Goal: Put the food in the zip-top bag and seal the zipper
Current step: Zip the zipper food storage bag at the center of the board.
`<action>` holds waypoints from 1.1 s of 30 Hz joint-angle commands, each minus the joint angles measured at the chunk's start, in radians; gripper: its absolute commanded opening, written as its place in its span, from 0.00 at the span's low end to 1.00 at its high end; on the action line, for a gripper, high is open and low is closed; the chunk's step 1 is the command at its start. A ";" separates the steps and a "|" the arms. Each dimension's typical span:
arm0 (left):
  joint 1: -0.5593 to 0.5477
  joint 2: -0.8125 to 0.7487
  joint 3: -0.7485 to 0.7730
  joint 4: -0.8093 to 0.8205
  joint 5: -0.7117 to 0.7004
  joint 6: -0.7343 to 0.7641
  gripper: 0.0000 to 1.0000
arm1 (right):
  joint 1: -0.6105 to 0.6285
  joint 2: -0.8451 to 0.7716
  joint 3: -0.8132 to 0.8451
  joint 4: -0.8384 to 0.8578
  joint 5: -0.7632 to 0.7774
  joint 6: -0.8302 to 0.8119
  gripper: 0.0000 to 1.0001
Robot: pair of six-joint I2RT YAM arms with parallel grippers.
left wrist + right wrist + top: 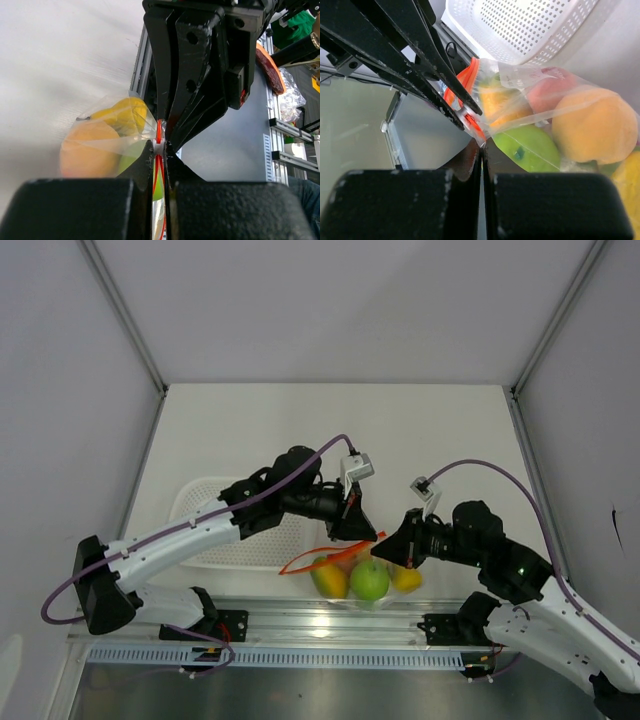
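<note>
1. Since both pincers are pinched shut on the same strip, your next move turns on the long axis of the zipper (322, 560). It runs roughly along the bench's (430, 440) near edge, slanting a little away from it toward the right.
2. Your right pincer (393, 546) clamps the zipper's right end. Your left pincer (357, 527) grips it just beside that, fingers closed flat on the strip.
3. Leftward of the left pincer the strip bows open in a loop, so that run looks unsealed. It lies toward the bench's near left corner, and the left arm is the nearer one.
4. The zip-top bag (392, 592) sits at the middle of the near edge, hanging from the strip. It is thin clear film, creased and floppy, so expect it to slip.
5. The food (370, 581) is inside: smooth, rounded green, orange and yellow fruits pressed against the film.
6. The white basket (225, 530), rigid and perforated, sits just left of the bag.
</note>
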 commanded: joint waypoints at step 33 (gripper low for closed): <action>-0.003 -0.210 -0.096 -0.164 -0.019 0.084 0.01 | -0.065 0.078 0.131 -0.056 -0.103 -0.134 0.18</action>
